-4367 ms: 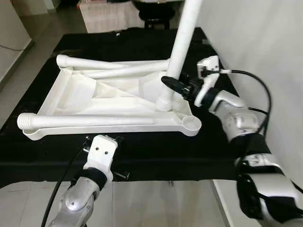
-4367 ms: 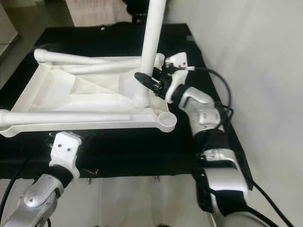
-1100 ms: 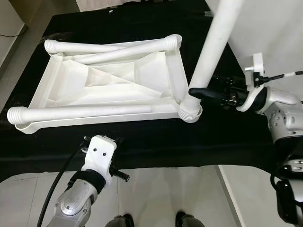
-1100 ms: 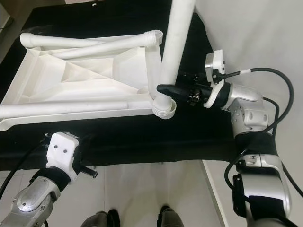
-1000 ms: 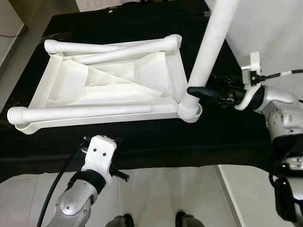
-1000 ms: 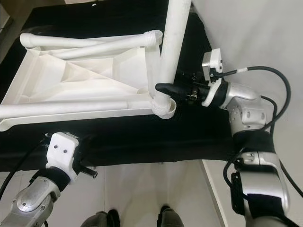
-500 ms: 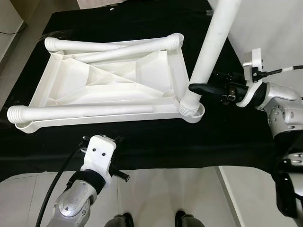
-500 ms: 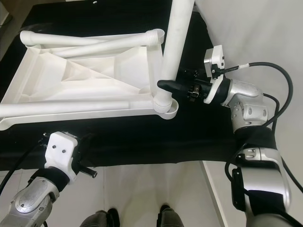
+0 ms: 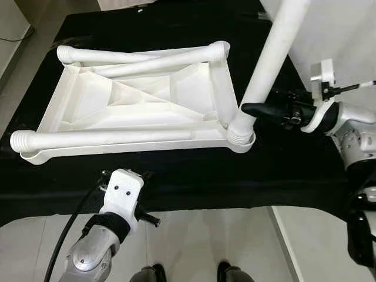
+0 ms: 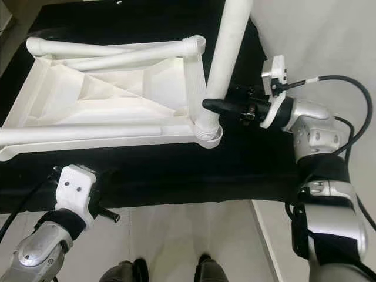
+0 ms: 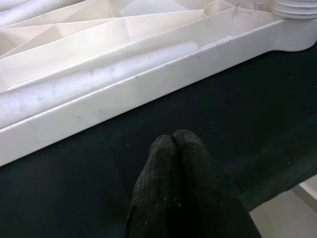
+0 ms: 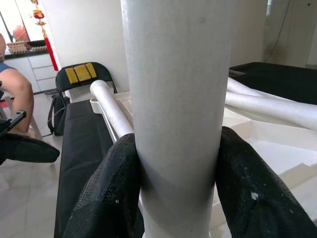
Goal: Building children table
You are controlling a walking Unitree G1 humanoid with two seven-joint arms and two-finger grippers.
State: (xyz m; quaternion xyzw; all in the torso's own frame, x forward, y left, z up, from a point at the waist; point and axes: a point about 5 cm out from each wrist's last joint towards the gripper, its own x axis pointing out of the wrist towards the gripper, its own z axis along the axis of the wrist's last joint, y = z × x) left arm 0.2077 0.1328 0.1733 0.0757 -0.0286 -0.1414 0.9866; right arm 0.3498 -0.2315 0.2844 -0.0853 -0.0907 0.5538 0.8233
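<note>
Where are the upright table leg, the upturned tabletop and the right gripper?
upright table leg (image 9: 271, 56), left eye view, middle of its shaft.
upturned tabletop (image 9: 194, 94), left eye view, a ribbed inner panel.
right gripper (image 12: 177, 186), right wrist view, between the fingertips.

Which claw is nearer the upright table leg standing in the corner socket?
Right. The right claw is clamped around the upright leg just above the socket; the left claw hovers shut over the black cloth, apart from the upturned tabletop.

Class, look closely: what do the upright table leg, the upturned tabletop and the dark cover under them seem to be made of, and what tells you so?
Table leg: likely moulded plastic, white, faintly glossy, with ridged rings at its base.
Tabletop: seemingly the same white plastic; thin moulded ribs cross its underside.
Cover: apparently black cloth, matte, draping over the edge.
</note>
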